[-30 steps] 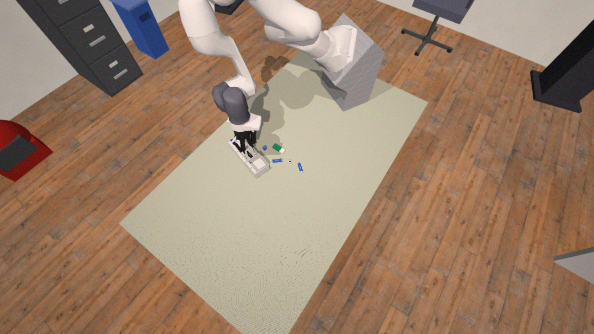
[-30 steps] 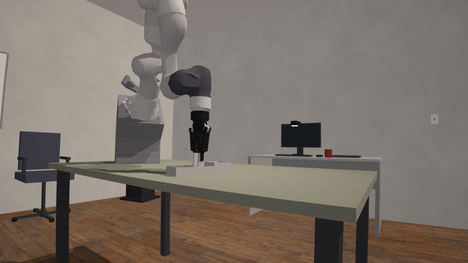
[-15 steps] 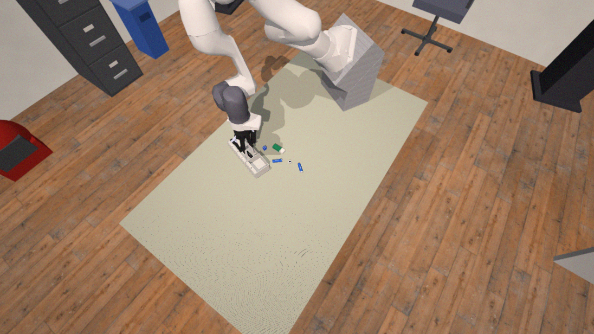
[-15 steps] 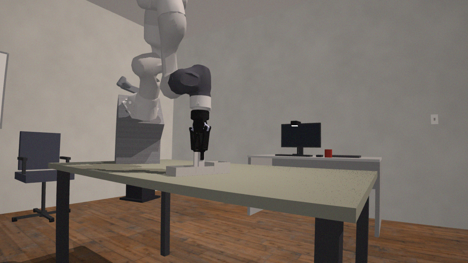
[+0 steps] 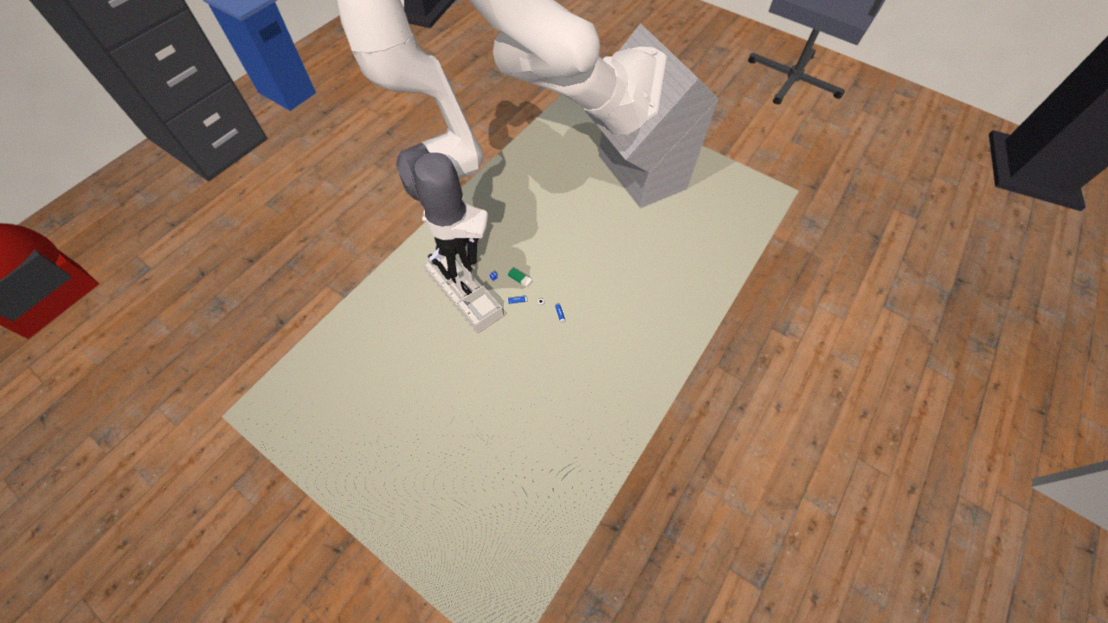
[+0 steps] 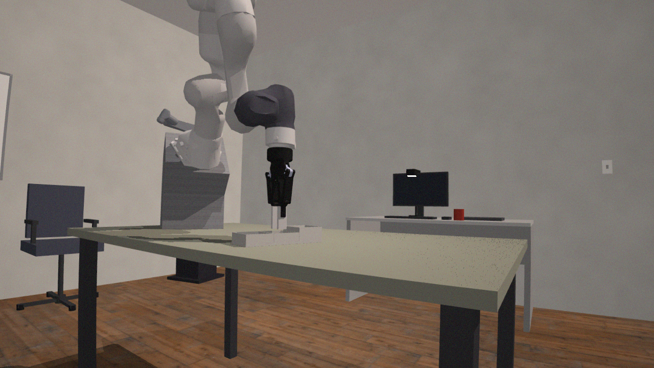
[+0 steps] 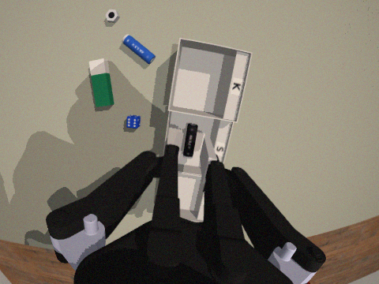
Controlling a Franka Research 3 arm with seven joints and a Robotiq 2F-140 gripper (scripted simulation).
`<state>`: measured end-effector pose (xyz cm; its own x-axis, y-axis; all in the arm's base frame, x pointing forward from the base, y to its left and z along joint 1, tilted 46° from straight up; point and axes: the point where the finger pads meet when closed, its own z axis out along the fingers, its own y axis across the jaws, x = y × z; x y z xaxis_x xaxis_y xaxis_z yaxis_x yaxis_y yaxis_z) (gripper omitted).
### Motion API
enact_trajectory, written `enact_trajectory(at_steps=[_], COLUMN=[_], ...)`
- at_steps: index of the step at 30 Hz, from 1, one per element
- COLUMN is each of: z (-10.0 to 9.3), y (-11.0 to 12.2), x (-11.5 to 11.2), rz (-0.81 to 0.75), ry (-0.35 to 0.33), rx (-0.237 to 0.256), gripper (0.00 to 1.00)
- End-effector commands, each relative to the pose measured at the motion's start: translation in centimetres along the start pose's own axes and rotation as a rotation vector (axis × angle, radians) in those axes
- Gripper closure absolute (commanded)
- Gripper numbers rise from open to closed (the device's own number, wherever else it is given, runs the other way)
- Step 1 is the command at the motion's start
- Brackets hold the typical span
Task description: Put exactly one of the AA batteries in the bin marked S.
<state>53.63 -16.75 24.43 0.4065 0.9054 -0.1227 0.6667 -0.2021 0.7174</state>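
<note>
My gripper (image 5: 455,266) (image 6: 282,212) (image 7: 191,144) hangs just above the narrow white bin marked S (image 7: 223,138) (image 5: 451,285). Its fingers stand slightly apart with nothing between them. A small dark battery-shaped stick (image 7: 191,139) lies on the floor of bin S, just beyond the fingertips. Two blue AA batteries (image 7: 139,49) (image 5: 559,311) (image 5: 517,298) lie on the table beside the bins. The wider bin marked K (image 7: 240,84) (image 5: 486,311) adjoins bin S and holds nothing.
A green and white eraser (image 7: 101,87) (image 5: 518,275), a blue die (image 7: 132,122) (image 5: 493,274) and a small nut (image 7: 110,16) (image 5: 540,301) lie near the batteries. The row of bins (image 6: 274,236) stands close to the table's edge. The robot's grey base block (image 5: 666,131) stands at the far end.
</note>
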Motion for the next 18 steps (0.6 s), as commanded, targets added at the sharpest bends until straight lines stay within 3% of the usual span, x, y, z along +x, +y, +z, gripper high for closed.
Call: enact_trajectory(at_steps=[1, 4, 9, 18], z=[-0.3, -0.6, -2.9, -2.9], y=[0.0, 0.0, 0.0, 0.0], x=[-0.1, -0.1, -0.1, -0.1], rz=[-0.028, -0.028, -0.028, -0.028], ry=[-0.007, -0.007, -0.007, -0.007], rx=[0.007, 0.007, 0.007, 0.007], gripper=[0.83, 0.83, 0.83, 0.83])
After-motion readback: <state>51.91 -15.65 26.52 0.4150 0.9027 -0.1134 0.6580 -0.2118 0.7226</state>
